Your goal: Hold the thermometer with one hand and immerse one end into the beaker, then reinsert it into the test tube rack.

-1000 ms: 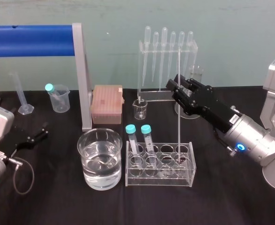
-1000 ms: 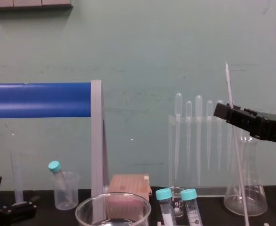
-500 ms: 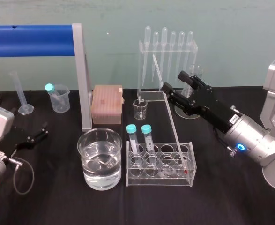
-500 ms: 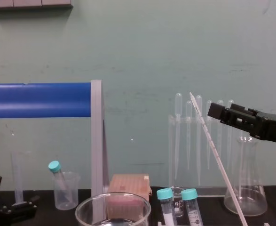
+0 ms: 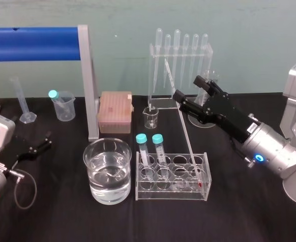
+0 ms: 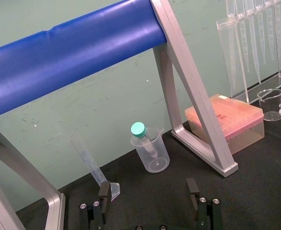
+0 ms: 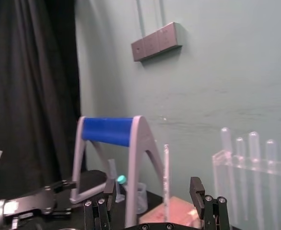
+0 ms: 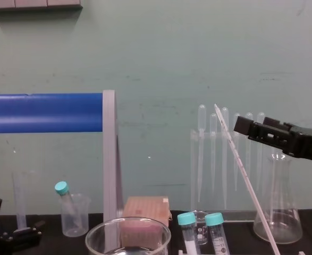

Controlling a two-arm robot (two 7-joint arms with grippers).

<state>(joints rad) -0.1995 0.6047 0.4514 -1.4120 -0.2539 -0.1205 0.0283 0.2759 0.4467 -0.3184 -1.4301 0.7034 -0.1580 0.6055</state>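
Lit brightly and evenly by diffuse light from overhead. Casts only faint, soft-edged shadows on the matte black surface (image 5: 62, 222), with no glare there. Puts small white highlights on the rim and water line of the beaker (image 5: 107, 176) and along the clear edges of the test tube rack (image 5: 171, 191). Lays a broad, soft sheen along the top of the blue bar (image 6: 73, 52) in the left wrist view. Renders the pale wall (image 8: 156, 53) uniformly, with slight mottling. Falls off steeply toward the dark curtain (image 7: 30, 86) in the right wrist view. Softens the thermometer (image 7: 167, 177) and the pipettes (image 7: 252, 153) there into slight blur.
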